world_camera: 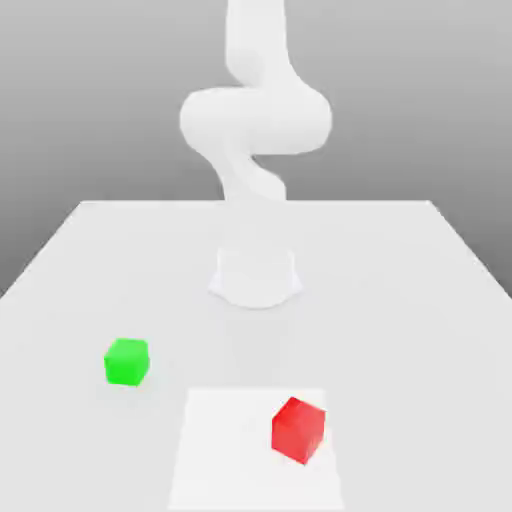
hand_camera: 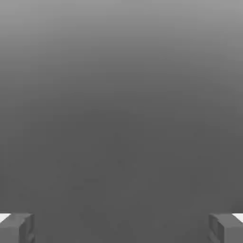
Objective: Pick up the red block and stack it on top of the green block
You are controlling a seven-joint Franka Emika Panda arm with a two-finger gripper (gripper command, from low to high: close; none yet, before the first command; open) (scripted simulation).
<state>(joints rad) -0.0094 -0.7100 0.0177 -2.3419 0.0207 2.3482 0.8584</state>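
Near the bench's [world_camera: 420,270] front edge sat the red block [world_camera: 298,430] — turned a bit on its paler square patch [world_camera: 225,450]. The green block [world_camera: 127,361] was well apart, toward the exterior view's left. The hand [hand_camera: 121,228] hung spread wide — holding nothing.

A: surfaces? red block [world_camera: 298,430] and green block [world_camera: 126,361]

B: both flat solid colour, matt, smooth faces, no texture or shine; material can't be told

A: table [world_camera: 420,300]?

B: white, matt, smooth, with a slightly brighter plain panel [world_camera: 230,450] under the red block

A: arm [world_camera: 255,120]?

B: smooth white shell, plastic-looking, soft sheen. fingertips [hand_camera: 16,228] matt grey, hard-edged
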